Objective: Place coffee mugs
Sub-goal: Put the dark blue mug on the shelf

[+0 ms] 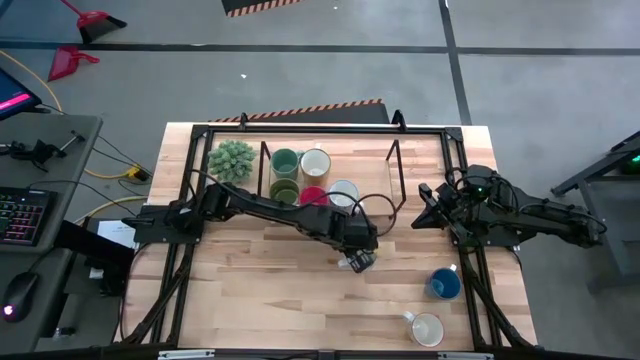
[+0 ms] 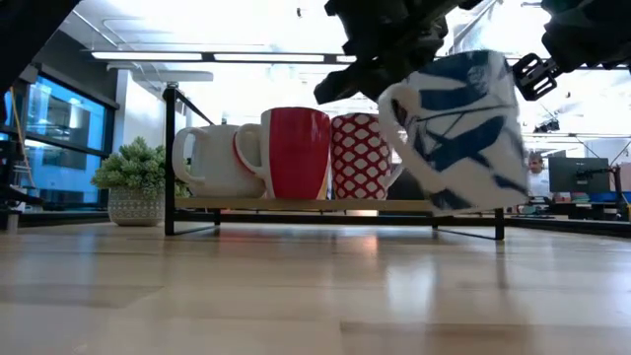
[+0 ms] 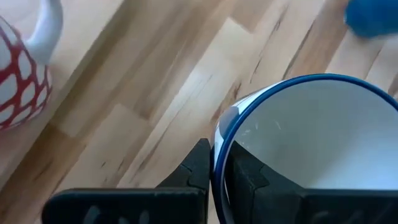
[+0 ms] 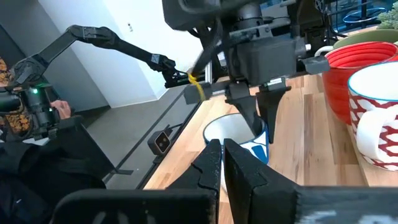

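The blue-patterned white mug [image 2: 455, 130] is hard to pick out from above, since it's hidden under the left gripper [image 1: 360, 262]; only the low view shows it properly, lifted clear of the surface [image 1: 270, 290] and tilted. Eight mugs can be counted overall: five on the rack [image 1: 395, 170] (teal-green [image 1: 285, 161], cream [image 1: 316, 162], olive [image 1: 284, 190], red [image 1: 313, 196], red-and-white lattice [image 1: 343, 193]), the held one, plus a blue mug [image 1: 445, 284] and a white mug [image 1: 427, 328] near the right front corner. One spiky potted plant [image 1: 231, 159] is seen beside the rack. The left fingers [image 3: 200, 168] are pinched narrow on the lifted mug's rim. The right gripper [image 4: 222, 163] is parked at the right edge, fingers closed on nothing.
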`<act>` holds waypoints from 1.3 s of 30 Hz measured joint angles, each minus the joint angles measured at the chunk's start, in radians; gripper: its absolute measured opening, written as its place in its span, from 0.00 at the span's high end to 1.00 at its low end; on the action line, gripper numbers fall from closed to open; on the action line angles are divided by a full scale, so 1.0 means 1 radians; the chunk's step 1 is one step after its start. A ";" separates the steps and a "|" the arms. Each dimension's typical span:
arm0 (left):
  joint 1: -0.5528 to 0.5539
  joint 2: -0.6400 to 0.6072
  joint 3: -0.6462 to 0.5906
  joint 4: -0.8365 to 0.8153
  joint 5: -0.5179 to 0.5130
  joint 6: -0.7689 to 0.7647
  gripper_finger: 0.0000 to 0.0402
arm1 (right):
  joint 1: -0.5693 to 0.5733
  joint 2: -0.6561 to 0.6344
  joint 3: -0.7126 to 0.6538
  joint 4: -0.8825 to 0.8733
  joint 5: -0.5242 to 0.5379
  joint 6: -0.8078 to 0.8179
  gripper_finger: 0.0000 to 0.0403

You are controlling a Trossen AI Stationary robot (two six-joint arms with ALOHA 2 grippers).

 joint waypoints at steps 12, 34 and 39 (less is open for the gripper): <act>-0.001 0.000 0.001 -0.018 -0.036 -0.168 0.97 | 0.000 0.001 0.000 0.024 0.000 0.000 0.98; -0.032 0.032 0.000 -0.068 -0.009 -0.169 0.97 | 0.000 0.001 0.000 0.038 0.000 0.000 0.98; -0.031 0.032 0.000 -0.065 0.027 -0.166 0.93 | 0.000 0.001 0.000 0.038 0.000 0.000 0.98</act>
